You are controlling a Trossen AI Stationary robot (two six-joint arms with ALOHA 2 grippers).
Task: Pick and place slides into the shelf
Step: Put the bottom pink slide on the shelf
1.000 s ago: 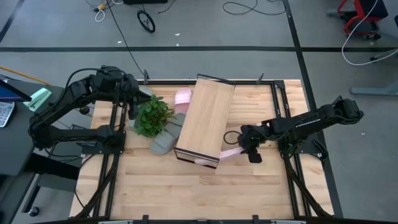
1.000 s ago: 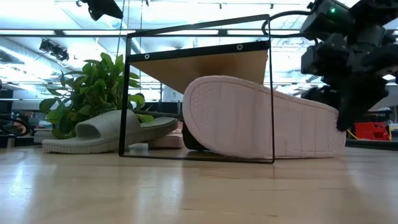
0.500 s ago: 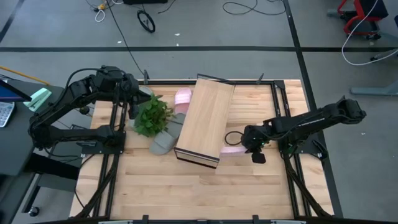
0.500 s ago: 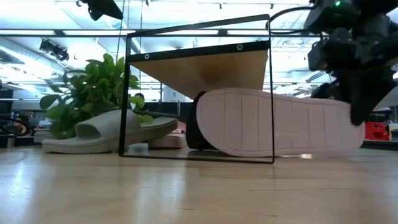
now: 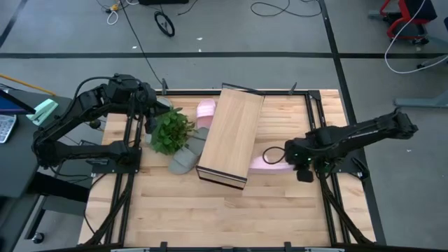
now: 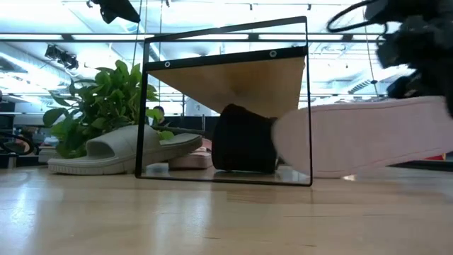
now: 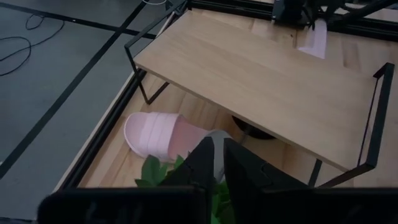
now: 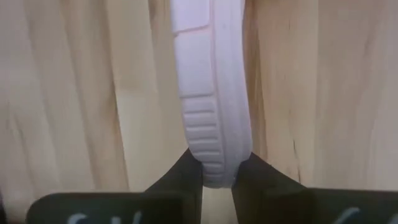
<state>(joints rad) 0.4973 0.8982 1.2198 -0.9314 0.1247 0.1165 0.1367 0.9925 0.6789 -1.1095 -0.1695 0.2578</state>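
My right gripper is shut on a pale pink slide just right of the shelf, a light-wood top on a dark frame. In the low view this slide hangs slanted beside the shelf's open end. A second pink slide lies at the shelf's far left corner. A grey slide lies on its sole at the shelf's left side. My left gripper hovers shut above the plant, touching nothing. My right gripper pinches one end of the pink slide's sole between its two fingers, one finger on each flat face, the ribbed rim showing between them. The fingers come from above, pointing steeply down. The held end is raised; the other end slants down toward the shelf.
A dark object sits under the shelf about midway along its length. A black cable loop lies by the held slide. Black frame rails run along the table's right side. Bare wood stretches along the near edge.
My right gripper has risen and gone toward the table's right edge, tipping more steeply down. It has drawn the pink slide out from under the shelf. The slide, earlier on the table with its sole facing the low camera, now hangs raised at the held end.
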